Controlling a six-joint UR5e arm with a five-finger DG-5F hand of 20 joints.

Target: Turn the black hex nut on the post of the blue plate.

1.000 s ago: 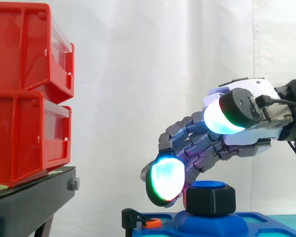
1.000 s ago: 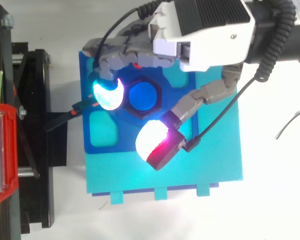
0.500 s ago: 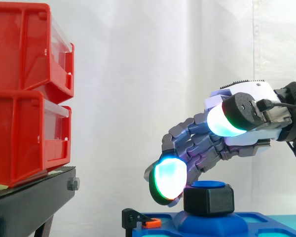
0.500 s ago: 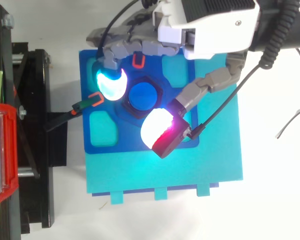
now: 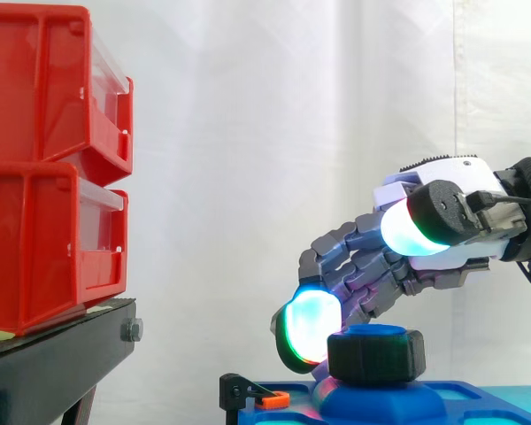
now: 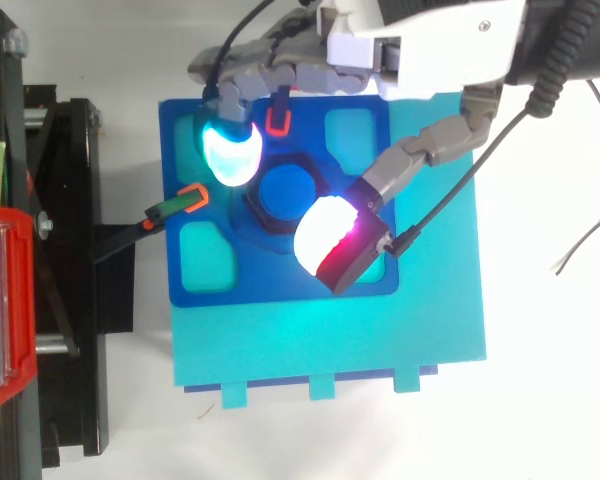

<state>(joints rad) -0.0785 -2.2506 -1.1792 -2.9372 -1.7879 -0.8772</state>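
The black hex nut [image 5: 376,356] sits on the blue post [image 6: 287,192], which rises from the middle of the blue plate [image 6: 210,280]. My hand [image 5: 465,257] reaches in from the right, just above the plate. Its fingers are curled round the far-left side of the nut. A cyan-green fingertip [image 6: 230,152] rests against the nut's left face. The thumb's white-red pad [image 6: 332,240] hangs over the nut's near-right edge, higher than the nut in the side view.
Two stacked red bins [image 5: 44,159] stand on a black stand [image 5: 53,363] to the left. An orange-and-black clip [image 6: 180,203] sits at the plate's left edge and another orange clip [image 6: 277,120] at its far edge. A cyan base [image 6: 330,340] lies beneath the plate.
The hand has drawn back toward the far side and right. Its fingertip has swept around the nut's left side, from beside it to its far-left corner. The thumb pad moved closer over the nut.
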